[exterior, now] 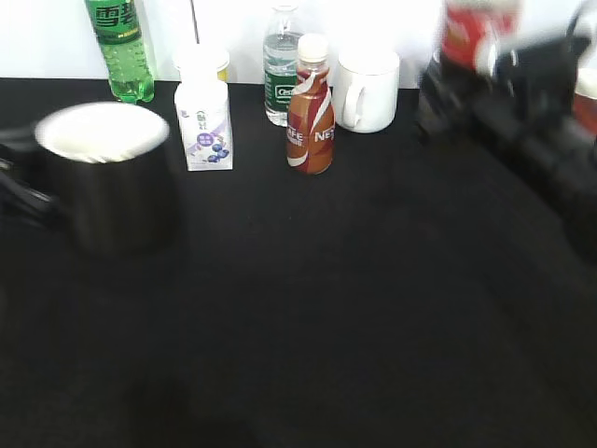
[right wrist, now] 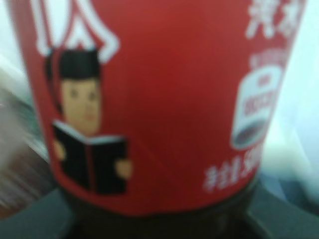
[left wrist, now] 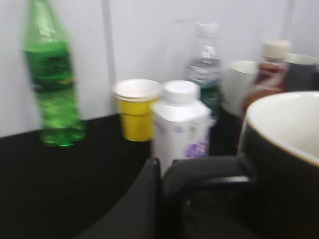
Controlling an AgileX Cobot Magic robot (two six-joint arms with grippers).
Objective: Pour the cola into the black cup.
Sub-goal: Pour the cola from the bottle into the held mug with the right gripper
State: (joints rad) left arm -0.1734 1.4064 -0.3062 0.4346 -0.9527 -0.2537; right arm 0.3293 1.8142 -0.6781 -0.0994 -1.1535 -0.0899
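Observation:
The black cup point(exterior: 107, 182), glossy with a white inside, is held up over the left of the black table. My left gripper point(left wrist: 172, 184) is shut on its loop handle; the cup's rim fills the right of the left wrist view point(left wrist: 286, 149). The cola point(exterior: 466, 33), with its red label and dark liquid, is at the upper right, blurred. My right gripper point(exterior: 485, 93) is shut on it. In the right wrist view the cola's red label point(right wrist: 159, 99) fills the frame, with dark liquid below it.
At the back stand a green soda bottle point(exterior: 121, 47), a white blueberry bottle point(exterior: 203, 121), a yellow cup point(left wrist: 135, 107), a water bottle point(exterior: 280, 65), a brown coffee bottle point(exterior: 311, 107) and a white mug point(exterior: 367, 89).

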